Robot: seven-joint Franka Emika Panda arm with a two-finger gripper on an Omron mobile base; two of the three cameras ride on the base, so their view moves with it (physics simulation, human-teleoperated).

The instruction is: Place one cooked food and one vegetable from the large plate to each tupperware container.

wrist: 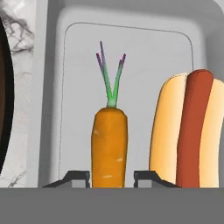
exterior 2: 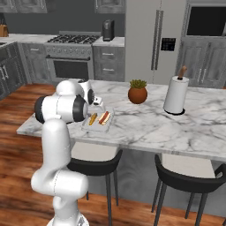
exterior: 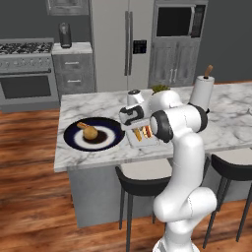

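Observation:
My gripper [wrist: 111, 177] hangs low over a tupperware container [wrist: 148, 57] on the marble island, just right of the large plate [exterior: 74, 140]. A carrot [wrist: 109, 144] lies in the tray between my two fingertips, with a thin sliver of space on each side, so the jaws stand slightly open. A hot dog [wrist: 188, 131] lies beside the carrot in the same tray [exterior 2: 86, 126]. Two brown pieces of food [exterior: 89, 131] rest on the plate's dark centre. My arm hides part of the tray in both base views.
A paper towel roll [exterior 2: 175, 95] and a potted plant [exterior 2: 137, 92] stand farther back on the island. Black stools [exterior: 142, 179] sit under its front edge. Stove, fridge and cabinets line the far wall.

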